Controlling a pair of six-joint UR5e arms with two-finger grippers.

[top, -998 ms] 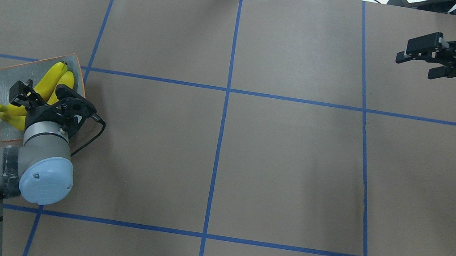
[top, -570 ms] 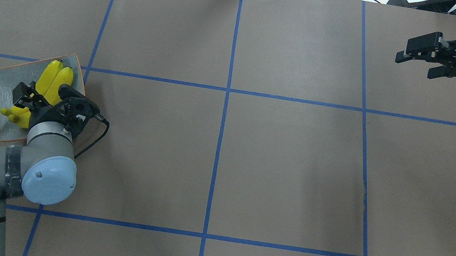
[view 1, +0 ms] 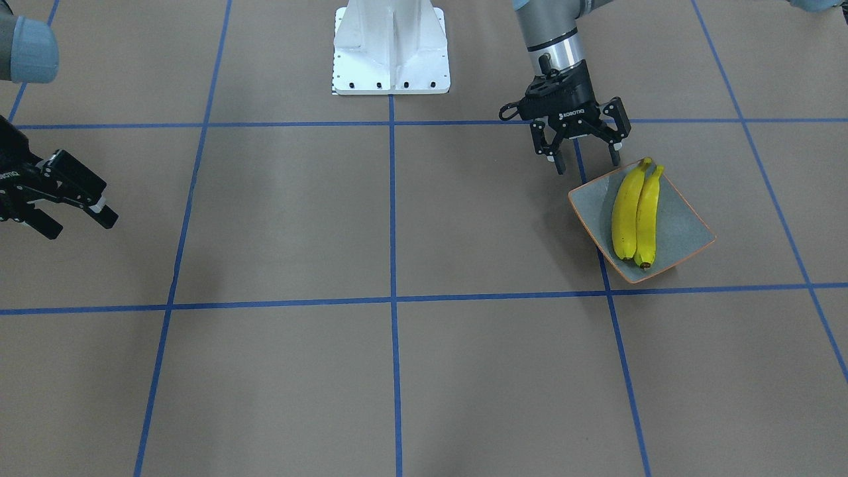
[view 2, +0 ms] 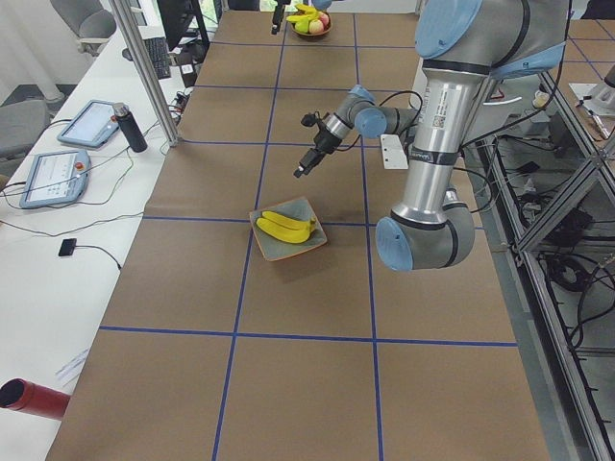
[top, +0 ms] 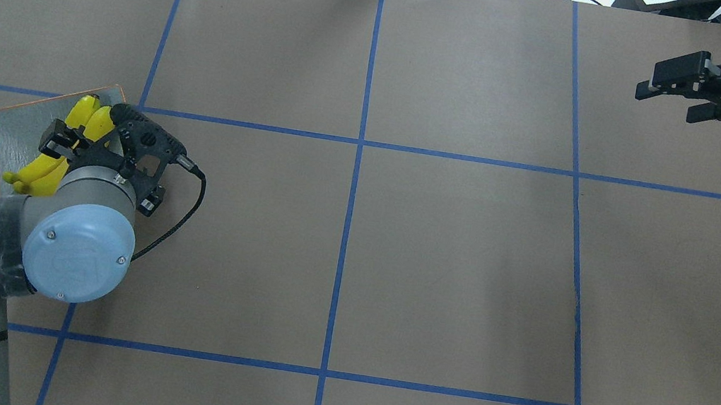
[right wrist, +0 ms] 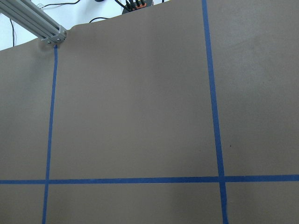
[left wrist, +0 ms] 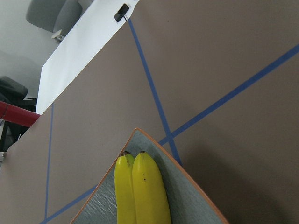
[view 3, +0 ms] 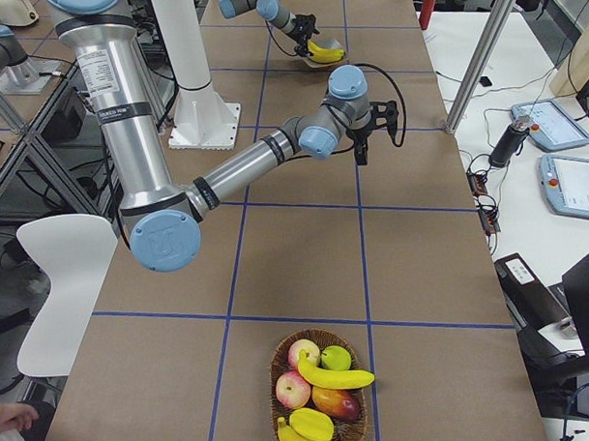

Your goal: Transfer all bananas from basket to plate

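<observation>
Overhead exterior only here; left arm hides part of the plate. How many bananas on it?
Observer: Two bananas, side by side on the plate.
Operator: Left end effector holding one?
Observer: No. The left end effector is open and empty, raised clear of the plate.
Operator: Basket is out of my view. Anything in it?
Observer: Yes. The basket, at the table's end on the robot's right, holds at least two basket bananas among other fruit.

Robotics lab is indicated. Table point(top: 452, 259) is covered in brown paper and gridded with blue tape point(top: 341, 264). Teach pendants point(view 2: 50, 178) are laid on a white bench point(view 2: 58, 298) across the table from the robot. Aluminium profile posts point(view 2: 144, 72) are mounted between them, with office chairs point(view 2: 91, 17) parked beyond.
</observation>
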